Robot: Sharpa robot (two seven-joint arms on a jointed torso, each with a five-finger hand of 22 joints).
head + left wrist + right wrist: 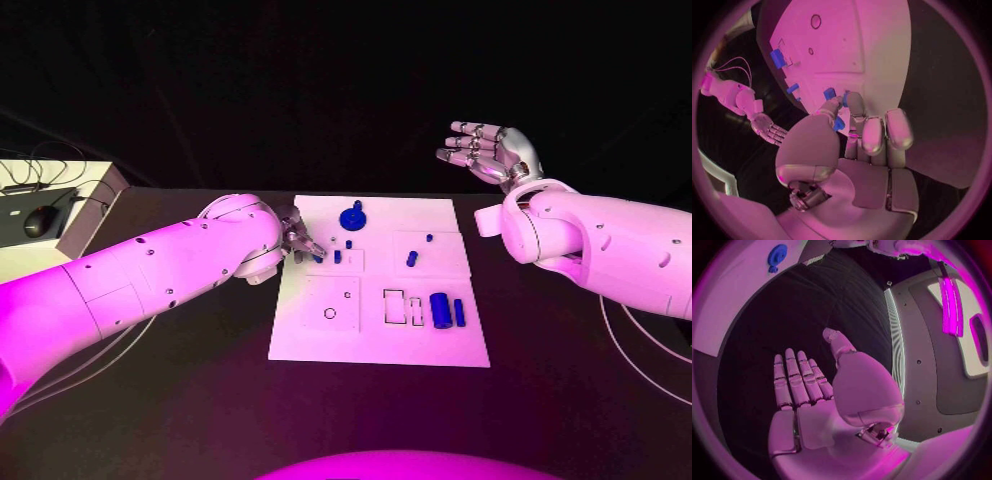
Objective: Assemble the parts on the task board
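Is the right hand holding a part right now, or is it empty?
Empty and open. The right hand is raised beyond the task board, fingers straight and apart, with nothing against the palm.

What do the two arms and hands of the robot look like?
Both arms are white, with smooth rounded shells and small dark dots like screws. The left arm and right arm each have a thin cable below. The left hand and right hand are silver, with segmented fingers and rounded tips.
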